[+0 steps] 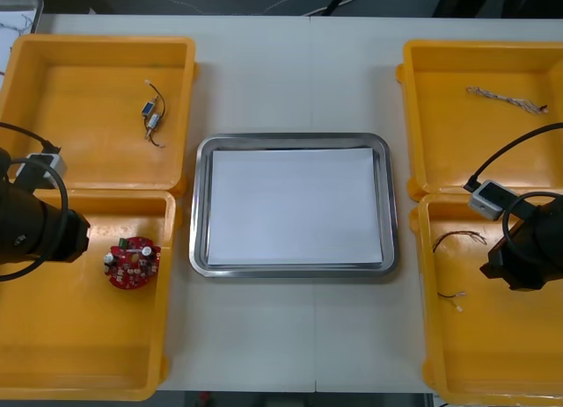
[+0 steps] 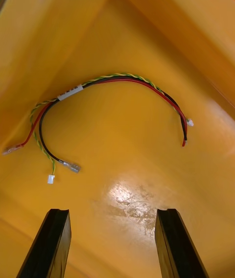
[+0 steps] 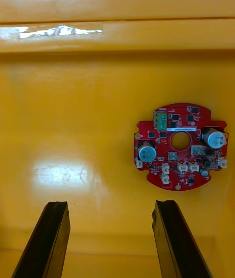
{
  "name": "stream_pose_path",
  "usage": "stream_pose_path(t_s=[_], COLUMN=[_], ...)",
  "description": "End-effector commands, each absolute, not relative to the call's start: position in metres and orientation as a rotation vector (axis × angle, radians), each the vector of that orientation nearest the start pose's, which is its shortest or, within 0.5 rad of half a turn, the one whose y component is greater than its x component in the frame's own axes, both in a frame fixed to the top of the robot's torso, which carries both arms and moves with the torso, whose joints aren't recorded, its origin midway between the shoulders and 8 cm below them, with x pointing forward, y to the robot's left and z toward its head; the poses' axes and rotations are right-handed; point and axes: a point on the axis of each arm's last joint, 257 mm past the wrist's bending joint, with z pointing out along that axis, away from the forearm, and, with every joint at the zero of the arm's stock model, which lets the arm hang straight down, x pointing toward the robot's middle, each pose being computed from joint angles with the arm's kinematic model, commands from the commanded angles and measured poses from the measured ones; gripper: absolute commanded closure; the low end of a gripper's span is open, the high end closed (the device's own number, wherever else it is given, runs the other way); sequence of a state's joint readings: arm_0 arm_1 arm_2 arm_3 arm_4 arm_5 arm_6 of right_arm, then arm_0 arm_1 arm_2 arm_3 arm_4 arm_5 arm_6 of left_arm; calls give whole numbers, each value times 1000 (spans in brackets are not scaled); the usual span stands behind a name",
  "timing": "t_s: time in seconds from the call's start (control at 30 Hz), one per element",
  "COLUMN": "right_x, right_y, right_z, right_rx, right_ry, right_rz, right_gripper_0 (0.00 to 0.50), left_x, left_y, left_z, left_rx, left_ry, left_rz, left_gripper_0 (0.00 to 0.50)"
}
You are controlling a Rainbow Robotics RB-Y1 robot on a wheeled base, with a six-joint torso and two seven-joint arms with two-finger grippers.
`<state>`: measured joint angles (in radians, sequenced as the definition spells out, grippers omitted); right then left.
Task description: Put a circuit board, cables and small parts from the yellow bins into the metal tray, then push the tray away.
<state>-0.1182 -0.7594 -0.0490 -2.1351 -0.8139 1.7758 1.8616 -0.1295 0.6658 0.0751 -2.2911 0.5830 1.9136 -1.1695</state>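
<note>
Now, circuit board (image 1: 133, 263) in left yellow bin (image 1: 70, 337)

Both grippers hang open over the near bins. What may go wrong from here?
1. The round red circuit board lies off-centre from the open left gripper, in line with one finger; a straight descent may strike its components.
2. The thin red, black and yellow-green cable lies flat on the yellow bin floor ahead of the open right gripper; the fingers may catch only one strand.
</note>
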Motion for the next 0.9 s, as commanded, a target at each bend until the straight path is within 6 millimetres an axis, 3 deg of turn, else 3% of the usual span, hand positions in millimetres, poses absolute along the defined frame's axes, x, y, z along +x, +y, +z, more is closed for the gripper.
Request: stream_pose_path(t_s=[0.03, 0.47, 0.9], right_x=[353, 331, 337], right_y=[-317, -313, -299], right_z=[-258, -276, -283], right_rx=[-789, 150, 983], right_ry=[2729, 2937, 2772], right_rz=[-47, 55, 167], right_gripper_0=[0, 0, 0], left_x=[372, 403, 406], left_y=[309, 303, 291], left_z=[-212, -229, -236], left_rx=[-11, -6, 13], left_ry=[2694, 2653, 2657], left_rz=[97, 45, 30], left_gripper_0=[0, 0, 0])
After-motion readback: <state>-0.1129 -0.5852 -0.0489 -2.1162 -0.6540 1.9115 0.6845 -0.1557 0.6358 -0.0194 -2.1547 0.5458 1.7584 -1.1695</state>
